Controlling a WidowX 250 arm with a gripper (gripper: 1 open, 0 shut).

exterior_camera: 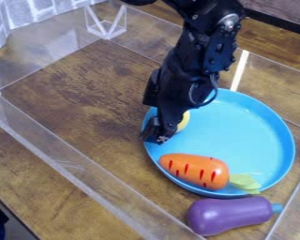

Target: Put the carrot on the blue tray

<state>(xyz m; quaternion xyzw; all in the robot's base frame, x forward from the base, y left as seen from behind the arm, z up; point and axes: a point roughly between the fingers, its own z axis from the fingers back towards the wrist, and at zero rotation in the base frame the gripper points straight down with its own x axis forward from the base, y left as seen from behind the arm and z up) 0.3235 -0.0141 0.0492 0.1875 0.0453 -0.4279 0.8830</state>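
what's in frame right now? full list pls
carrot: 1, orange with pale green top, lying on the near edge of the plate
plate: 1, bright blue, round, on the table right of centre
eggplant: 1, purple, on the table just in front of the plate
lemon: 1, yellow, mostly hidden behind the hand
clear box: 1, see-through walls around the work area
table: 1, brown wood
hand: 1, black, open, over the plate's left rim, holding nothing
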